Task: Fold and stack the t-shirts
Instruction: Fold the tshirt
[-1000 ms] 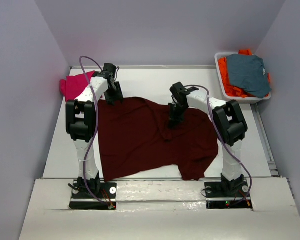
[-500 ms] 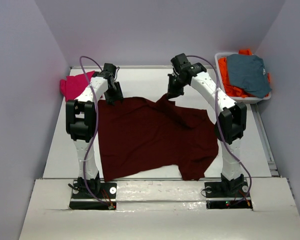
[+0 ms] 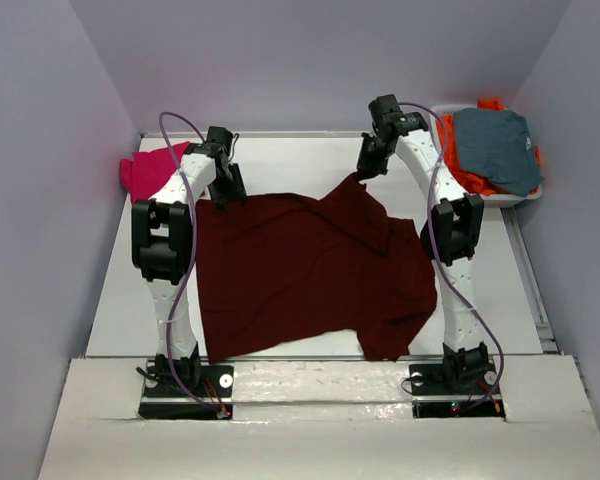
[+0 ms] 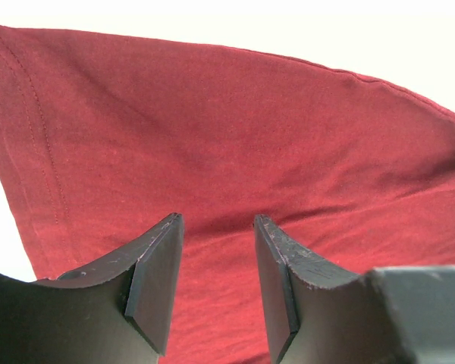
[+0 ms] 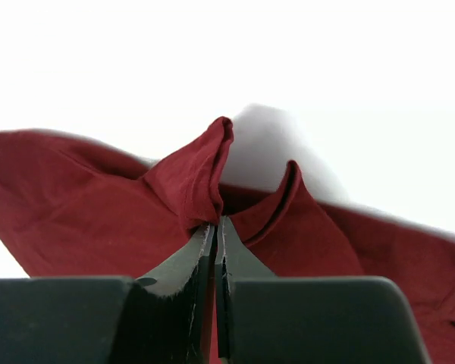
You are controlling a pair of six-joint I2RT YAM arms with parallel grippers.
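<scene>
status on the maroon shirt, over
Right tool shut on maroon shirt, cloth peaked up near far edge. Left tool open over its far-left corner. Nothing in the way.

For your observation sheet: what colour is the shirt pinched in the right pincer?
The t-shirt is dark maroon, seen best in the right wrist view.
</scene>
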